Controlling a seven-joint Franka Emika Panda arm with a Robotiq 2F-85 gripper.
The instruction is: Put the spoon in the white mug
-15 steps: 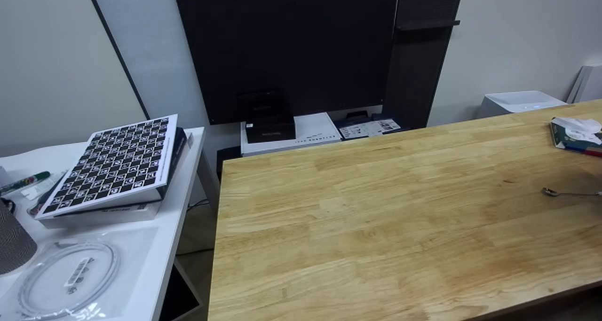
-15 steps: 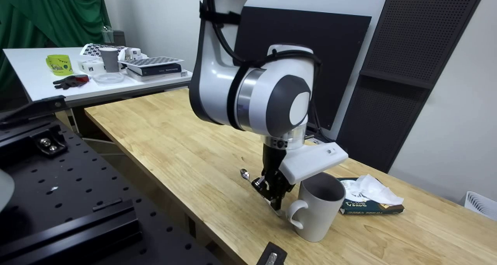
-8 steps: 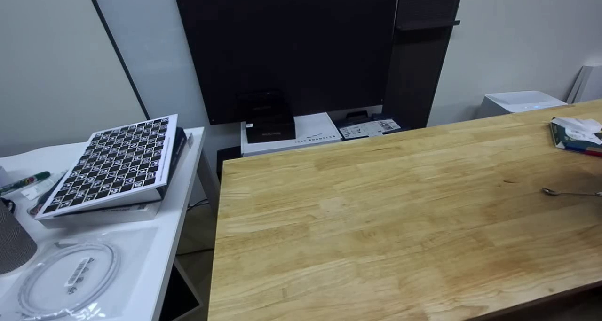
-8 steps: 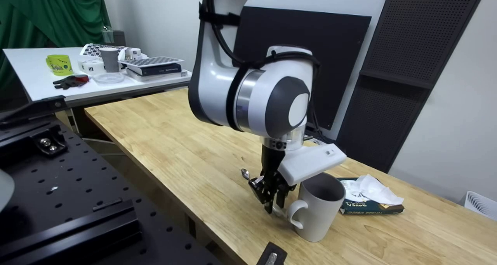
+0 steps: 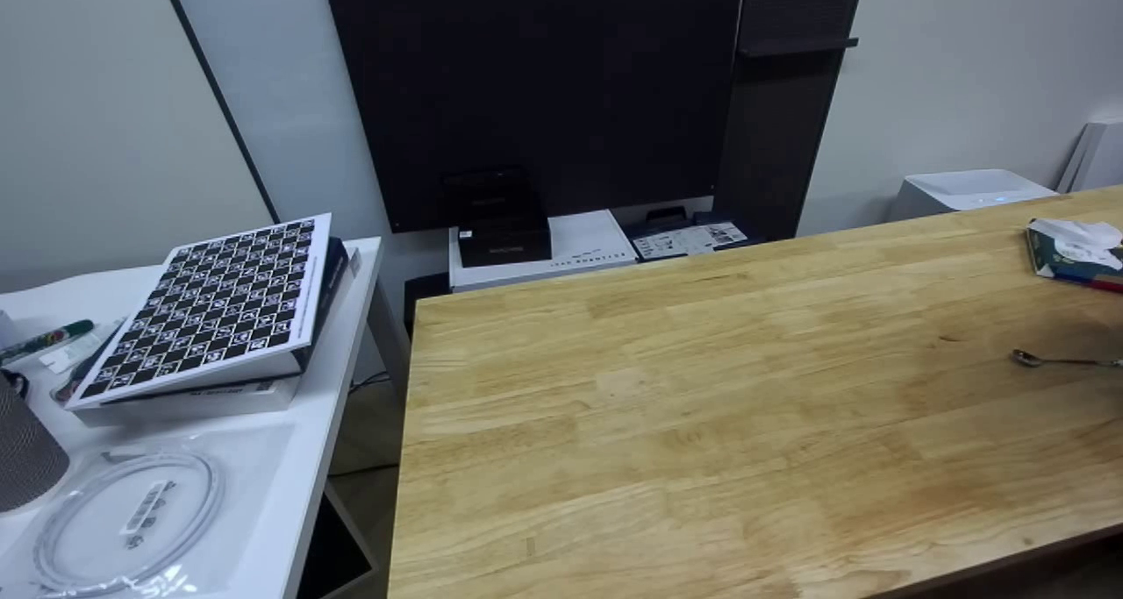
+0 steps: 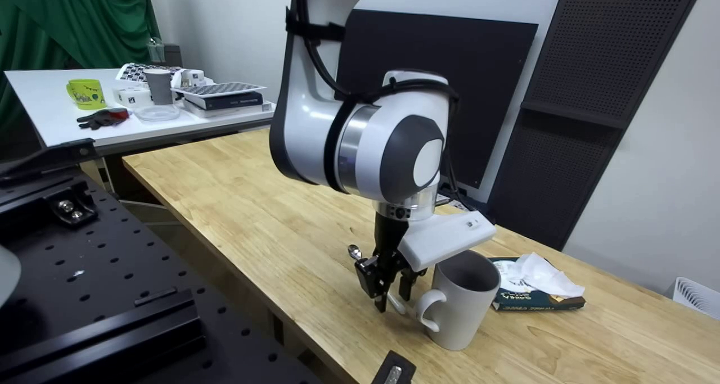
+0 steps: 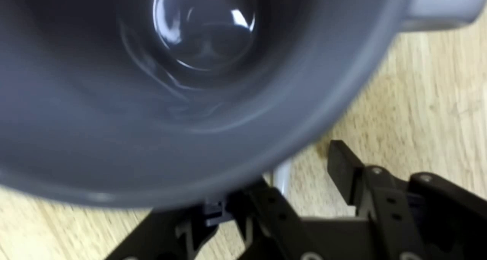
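Note:
The spoon (image 6: 355, 252) lies flat on the wooden table. Its bowl and part of its handle show at the right edge of an exterior view (image 5: 1053, 361). Its pale handle end shows low near the fingers, and a short piece shows in the wrist view (image 7: 282, 176). The white mug (image 6: 464, 314) stands upright beside the handle end; its wide mouth fills much of the wrist view (image 7: 171, 149). My gripper (image 6: 392, 299) is open and low over the spoon handle, left of the mug. In the wrist view the gripper (image 7: 300, 172) has one fingertip hidden behind the mug's rim.
A green box with white tissue (image 6: 537, 285) lies on the table behind the mug. The wooden table (image 6: 253, 204) has its front edge facing the black perforated base plate (image 6: 140, 271). A white side table (image 6: 45, 100) holds a green mug, a cup and books.
The fingers have spread apart from nearly together. The gripper and arm have shifted slightly left and down in an exterior view. The mug has stayed in place.

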